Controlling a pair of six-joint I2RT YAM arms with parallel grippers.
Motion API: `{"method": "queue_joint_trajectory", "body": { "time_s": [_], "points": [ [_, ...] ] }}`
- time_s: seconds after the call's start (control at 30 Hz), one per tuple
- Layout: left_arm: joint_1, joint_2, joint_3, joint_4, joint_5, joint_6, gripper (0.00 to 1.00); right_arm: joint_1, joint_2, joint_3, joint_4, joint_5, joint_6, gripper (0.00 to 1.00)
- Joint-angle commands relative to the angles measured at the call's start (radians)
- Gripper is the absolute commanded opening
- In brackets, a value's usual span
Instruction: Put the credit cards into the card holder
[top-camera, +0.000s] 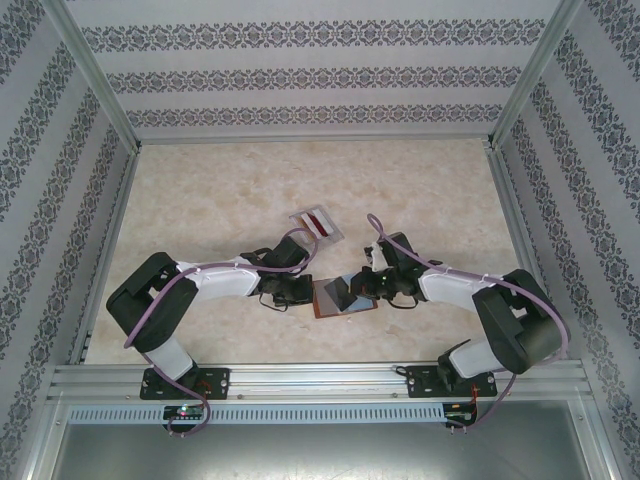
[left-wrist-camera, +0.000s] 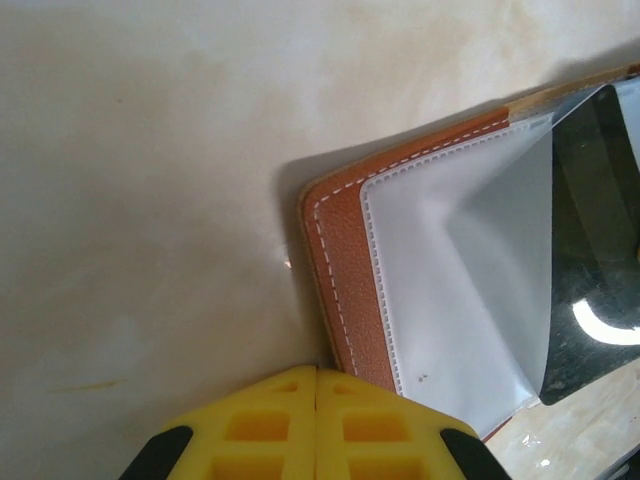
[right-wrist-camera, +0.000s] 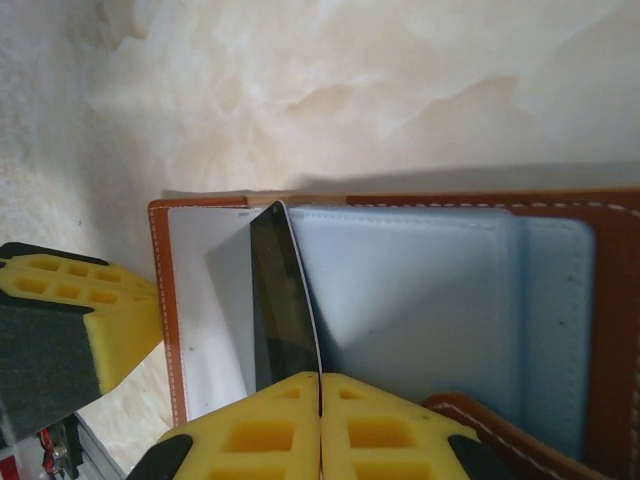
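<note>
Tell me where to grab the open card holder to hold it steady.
Pinch the card holder by its bare stitched leather border, coming in low from the left side: it lies open and flat, and clear sleeves cover the rest.

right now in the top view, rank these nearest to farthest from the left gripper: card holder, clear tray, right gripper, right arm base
1. card holder, at the tip of the left gripper, just to its right.
2. right gripper, across the holder, and clear tray, farther back: too close to call.
3. right arm base, at the near edge, right side.
</note>
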Motion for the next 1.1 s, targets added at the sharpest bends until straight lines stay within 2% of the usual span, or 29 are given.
{"method": "queue_joint_trajectory", "body": {
  "time_s": [0.0, 0.27, 0.57, 0.67, 0.83, 0.97, 1.07],
  "points": [
    [-0.008, 0.038, -0.01, 0.015, 0.002, 0.009, 0.06, 0.017, 0.018, 0.023, -0.048, 0.025, -0.021, 0.09],
    [-0.008, 0.043, -0.01, 0.018, 0.006, 0.009, 0.06, 0.02, -0.034, -0.013, -0.03, 0.162, 0.039, 0.04],
    [-0.008, 0.062, -0.003, 0.023, 0.021, 0.014, 0.06, 0.034, -0.008, -0.009, 0.028, 0.166, 0.045, 0.04],
    [-0.008, 0.062, -0.007, 0.031, 0.022, 0.008, 0.06, 0.038, -0.016, -0.016, 0.03, 0.176, 0.049, 0.06],
    [-0.008, 0.062, -0.013, 0.047, 0.032, -0.001, 0.06, 0.059, -0.038, -0.028, 0.039, 0.213, 0.057, 0.21],
    [-0.008, 0.06, -0.015, 0.047, 0.037, -0.002, 0.06, 0.059, -0.031, -0.014, 0.014, 0.203, 0.041, 0.21],
    [-0.008, 0.057, -0.021, 0.05, 0.038, -0.003, 0.06, 0.06, -0.015, -0.012, 0.015, 0.176, 0.053, 0.17]
  ]
}}
